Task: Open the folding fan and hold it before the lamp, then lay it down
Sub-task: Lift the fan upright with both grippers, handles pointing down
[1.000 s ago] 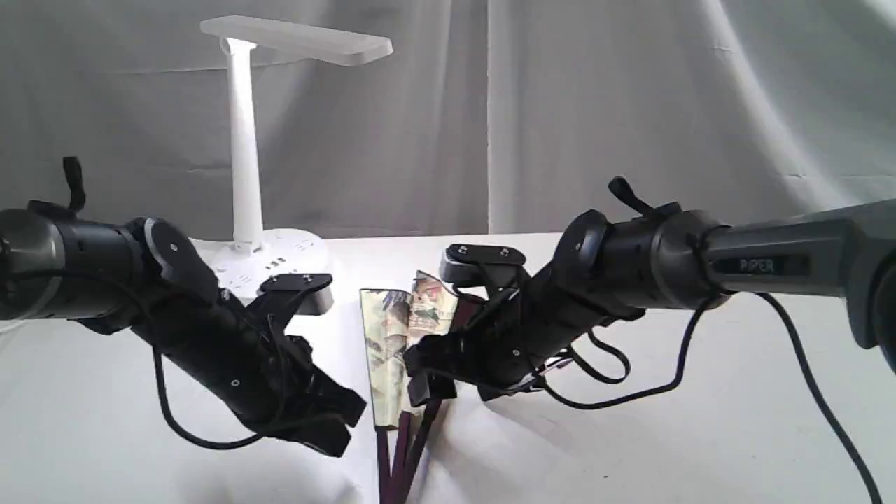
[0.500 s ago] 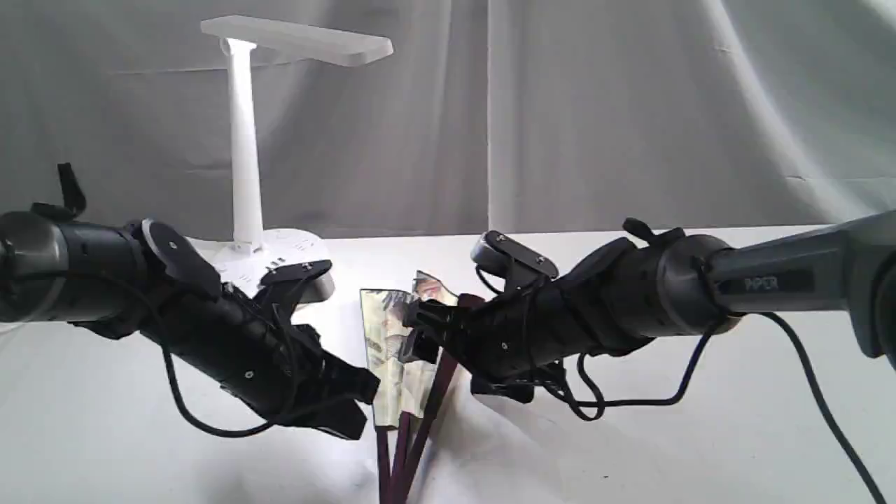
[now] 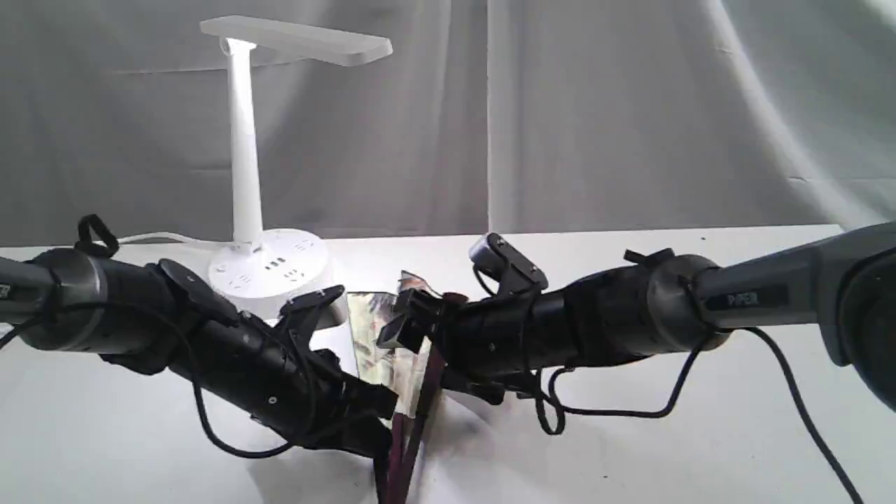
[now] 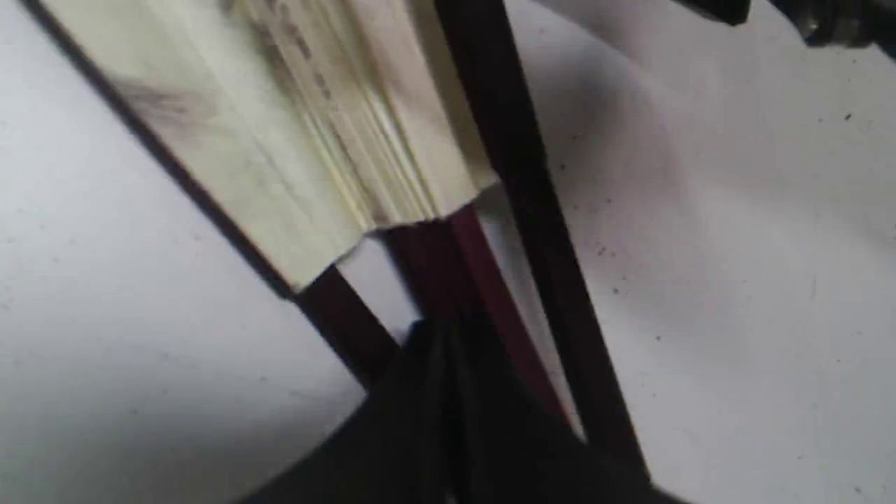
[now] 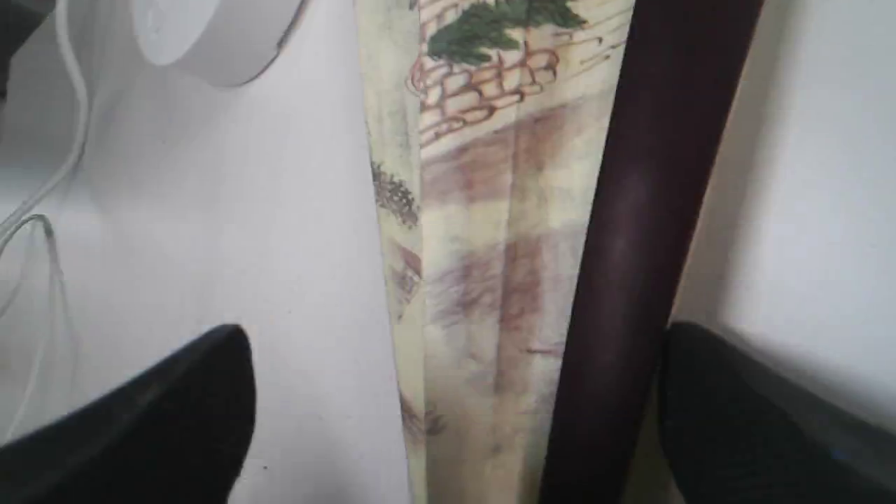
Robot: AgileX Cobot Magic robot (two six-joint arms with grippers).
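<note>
Blurred view: left pincer (image 4: 448, 392) seems clamped on folding fan (image 3: 378, 350) ribs (image 4: 427, 273). Right pincer (image 5: 455, 420) spread, straddling guard (image 5: 630, 245); close on guard alone, sweep outward slowly.

Folding fan (image 3: 383, 343): located at lower centre of the exterior frame, partly spread into a narrow wedge. The leaf is cream and pleated, painted with a brick wall and a green tree. Dark maroon ribs and guards converge toward the bottom edge.

Lamp (image 3: 243, 154): white, upright, at upper left. Round socketed base stands just behind and left of the fan. Flat head extends rightward; white cord trails left.
</note>
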